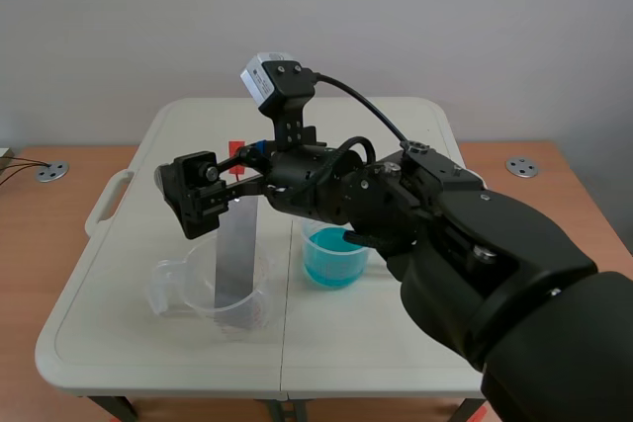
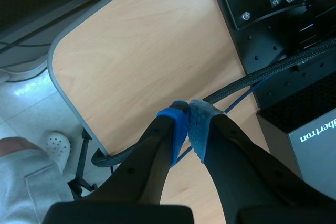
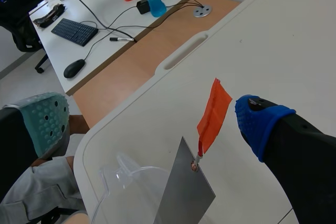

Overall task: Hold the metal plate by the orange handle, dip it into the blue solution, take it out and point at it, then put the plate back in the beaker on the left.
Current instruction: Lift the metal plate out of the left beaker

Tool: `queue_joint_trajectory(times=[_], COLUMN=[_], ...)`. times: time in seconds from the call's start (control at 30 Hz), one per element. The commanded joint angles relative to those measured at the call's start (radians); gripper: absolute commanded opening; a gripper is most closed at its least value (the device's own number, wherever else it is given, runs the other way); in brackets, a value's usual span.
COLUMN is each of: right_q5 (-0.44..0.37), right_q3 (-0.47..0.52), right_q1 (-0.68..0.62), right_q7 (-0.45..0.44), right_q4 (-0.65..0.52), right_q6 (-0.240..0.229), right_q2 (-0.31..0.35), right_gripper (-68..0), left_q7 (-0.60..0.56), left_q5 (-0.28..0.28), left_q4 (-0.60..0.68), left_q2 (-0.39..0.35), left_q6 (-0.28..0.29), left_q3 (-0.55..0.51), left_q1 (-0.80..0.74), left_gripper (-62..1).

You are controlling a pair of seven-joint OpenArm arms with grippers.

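Observation:
The metal plate [image 1: 235, 249] [image 3: 186, 192] stands tilted in the clear empty beaker [image 1: 213, 294] [image 3: 126, 192] on the left of the table. Its orange handle [image 1: 236, 152] [image 3: 213, 114] sticks up from the plate's top. My right gripper [image 1: 229, 170] [image 3: 152, 119], reaching in from the right past the middle, is open, with one finger on each side of the handle and neither pad touching it. The beaker of blue solution [image 1: 334, 256] sits to the right, partly hidden by the arm. My left gripper [image 2: 188, 124] is shut on nothing, above a wooden desk off the table.
The white folding table [image 1: 396, 343] rests on a wooden desk with round cable grommets [image 1: 51, 171] [image 1: 521, 167]. A black cable [image 2: 247, 80] runs past the left gripper. A second desk with a keyboard [image 3: 76, 31] and mouse stands beyond. A person's shoe [image 2: 56, 144] is on the floor.

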State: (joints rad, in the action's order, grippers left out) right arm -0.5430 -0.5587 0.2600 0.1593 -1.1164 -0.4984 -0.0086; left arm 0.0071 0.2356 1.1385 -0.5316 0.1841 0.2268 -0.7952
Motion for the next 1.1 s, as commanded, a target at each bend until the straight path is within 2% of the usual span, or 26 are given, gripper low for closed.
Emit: queue_joint_trajectory(times=[0.0, 0.07, 0.2, 0.6, 0.73, 0.97, 1.07], right_q5=[-0.011, -0.011, -0.011, -0.011, -0.011, -0.011, -0.006], right_q3=[-0.005, -0.005, -0.005, -0.005, -0.005, -0.005, -0.005], right_q1=[0.025, 0.025, 0.025, 0.025, 0.025, 0.025, 0.025], right_q7=[-0.015, -0.015, -0.015, -0.021, -0.027, -0.027, -0.027], right_q4=[-0.012, -0.012, -0.012, -0.012, -0.012, -0.012, -0.012], right_q6=[-0.008, -0.008, -0.007, -0.008, -0.010, -0.027, -0.076], right_q2=[-0.005, -0.005, -0.005, -0.005, -0.005, -0.005, -0.005], right_gripper=[-1.2, -2.9, -16.8, -43.6, -50.5, -66.4, -66.2], left_q7=[-0.010, -0.010, -0.010, -0.010, -0.010, -0.010, -0.010], left_q5=[0.003, 0.003, 0.003, 0.003, 0.003, 0.003, 0.003], left_q4=[0.013, 0.013, 0.013, 0.013, 0.013, 0.013, 0.013], left_q2=[0.005, 0.005, 0.005, 0.005, 0.005, 0.005, 0.005], left_q6=[0.003, 0.003, 0.003, 0.003, 0.003, 0.003, 0.003], left_q3=[-0.004, -0.004, -0.004, -0.004, -0.004, -0.004, -0.004], left_q1=[-0.016, -0.016, -0.016, -0.016, -0.016, -0.016, -0.016], left_gripper=[-57.7, -57.7, -57.7, -57.7, -57.7, -57.7, -57.7])
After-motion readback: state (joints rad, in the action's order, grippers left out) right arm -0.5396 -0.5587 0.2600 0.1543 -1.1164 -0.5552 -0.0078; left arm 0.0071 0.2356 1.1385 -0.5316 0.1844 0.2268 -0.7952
